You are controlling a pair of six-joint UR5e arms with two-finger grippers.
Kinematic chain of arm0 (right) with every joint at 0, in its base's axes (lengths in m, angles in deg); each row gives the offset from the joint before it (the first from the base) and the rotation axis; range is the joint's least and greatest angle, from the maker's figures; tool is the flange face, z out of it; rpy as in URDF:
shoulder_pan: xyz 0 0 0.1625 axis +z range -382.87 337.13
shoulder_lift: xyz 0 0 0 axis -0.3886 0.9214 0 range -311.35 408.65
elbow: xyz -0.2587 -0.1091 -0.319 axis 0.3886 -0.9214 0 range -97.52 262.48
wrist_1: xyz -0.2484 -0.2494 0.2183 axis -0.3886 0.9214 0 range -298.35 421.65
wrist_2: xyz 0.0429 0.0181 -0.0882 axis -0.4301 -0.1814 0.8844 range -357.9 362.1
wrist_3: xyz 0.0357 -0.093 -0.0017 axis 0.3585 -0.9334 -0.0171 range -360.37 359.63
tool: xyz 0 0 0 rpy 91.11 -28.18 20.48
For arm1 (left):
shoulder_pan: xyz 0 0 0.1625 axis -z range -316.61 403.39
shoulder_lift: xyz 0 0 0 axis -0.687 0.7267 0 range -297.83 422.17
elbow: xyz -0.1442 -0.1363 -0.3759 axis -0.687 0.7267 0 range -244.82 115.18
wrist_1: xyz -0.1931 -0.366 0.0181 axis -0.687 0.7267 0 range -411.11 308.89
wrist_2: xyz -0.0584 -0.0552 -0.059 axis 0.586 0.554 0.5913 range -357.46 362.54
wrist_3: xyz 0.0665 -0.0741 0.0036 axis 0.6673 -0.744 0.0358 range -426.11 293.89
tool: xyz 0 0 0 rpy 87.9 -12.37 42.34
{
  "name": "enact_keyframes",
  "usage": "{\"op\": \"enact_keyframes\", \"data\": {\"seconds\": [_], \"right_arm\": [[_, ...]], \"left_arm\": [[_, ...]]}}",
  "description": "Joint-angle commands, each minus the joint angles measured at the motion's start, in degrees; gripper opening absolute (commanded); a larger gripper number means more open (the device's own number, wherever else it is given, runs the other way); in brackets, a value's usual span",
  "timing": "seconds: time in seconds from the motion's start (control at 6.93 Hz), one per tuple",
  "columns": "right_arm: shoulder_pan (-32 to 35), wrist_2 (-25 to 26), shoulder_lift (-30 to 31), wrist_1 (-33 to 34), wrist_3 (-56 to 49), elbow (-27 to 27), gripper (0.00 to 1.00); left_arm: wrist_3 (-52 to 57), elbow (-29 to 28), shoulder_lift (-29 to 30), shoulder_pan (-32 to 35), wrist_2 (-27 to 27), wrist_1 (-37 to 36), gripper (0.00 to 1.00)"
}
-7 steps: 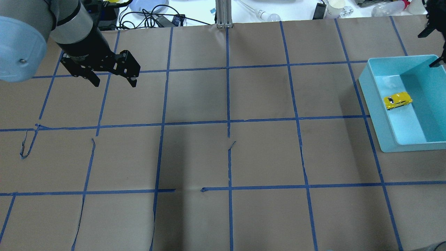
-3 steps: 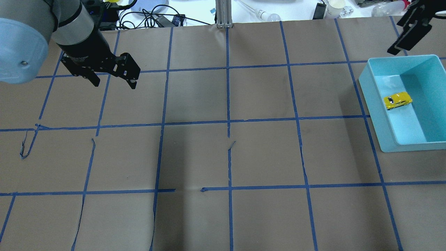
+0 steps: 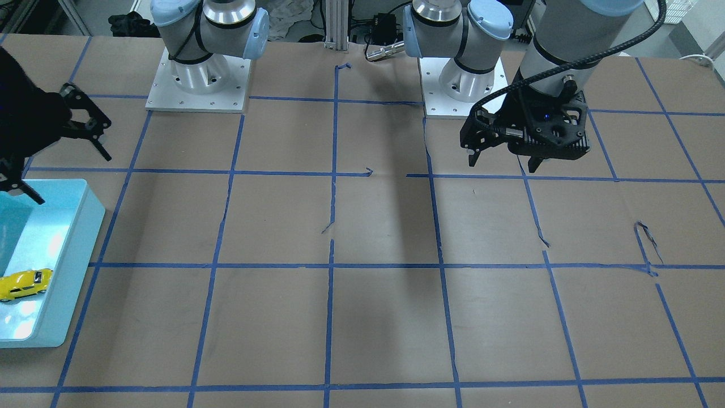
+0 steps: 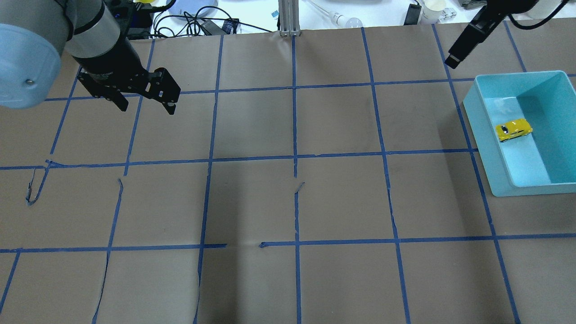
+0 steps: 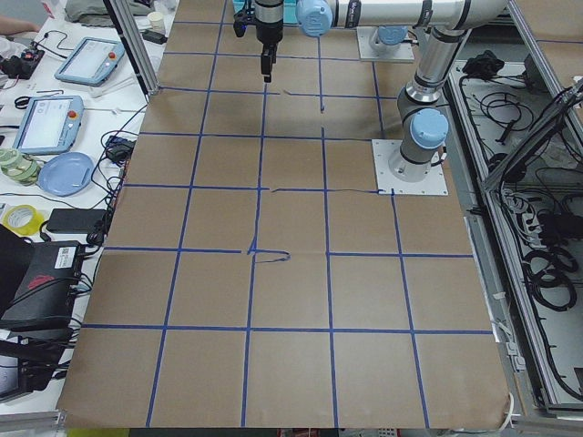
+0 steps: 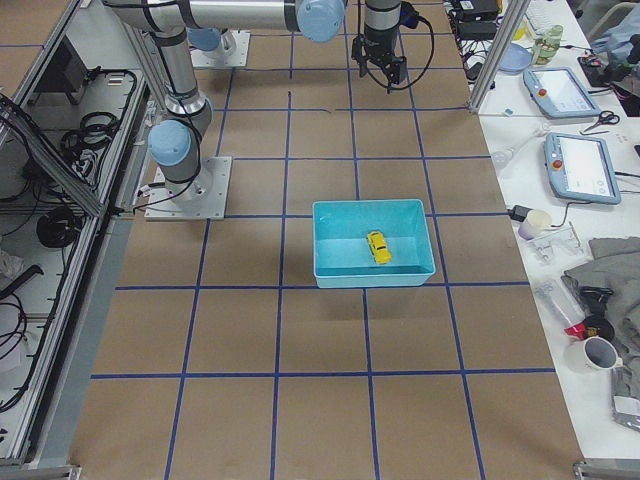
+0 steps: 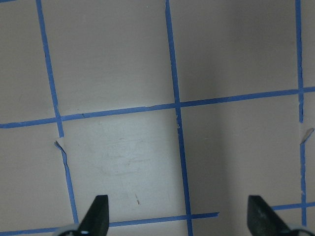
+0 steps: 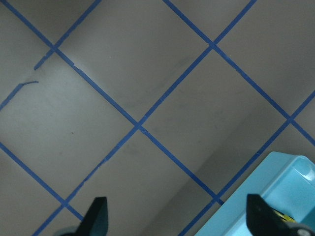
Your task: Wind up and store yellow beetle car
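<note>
Gloss and small size suggested the yellow beetle car [image 4: 514, 129] was light, rigid and slippery, and we judged its flat sides the best hold. It lay inside the teal bin [image 4: 499, 173], untouched. The left gripper [image 4: 147, 108] and right gripper [image 8: 177, 210] both stood spread and empty. Since the earlier frame the right gripper had swung off the bin's far corner, while the car had not moved.

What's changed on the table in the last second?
The right gripper swung away from over the far corner of the teal bin toward the middle of the table, jaws open and empty. The yellow beetle car stays in the bin; the left gripper hovers unchanged.
</note>
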Motion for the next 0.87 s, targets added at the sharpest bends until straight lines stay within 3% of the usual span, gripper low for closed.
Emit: {"op": "enact_keyframes", "data": {"seconds": [0.0, 0.29, 0.72], "right_arm": [[4.4, 0.9, 0.6, -0.1, 14.2, 0.1, 1.0], [7.6, 5.2, 0.6, -0.2, 28.0, 0.1, 1.0], [7.9, 5.1, 0.7, -0.2, 46.7, 0.8, 1.0]], "left_arm": [[0.0, 0.2, -0.2, -0.1, 0.0, 0.0, 1.0], [0.1, -0.1, -0.2, -0.6, 0.0, 0.1, 1.0], [1.5, -0.7, -0.2, -0.4, -0.1, 0.1, 1.0]]}}
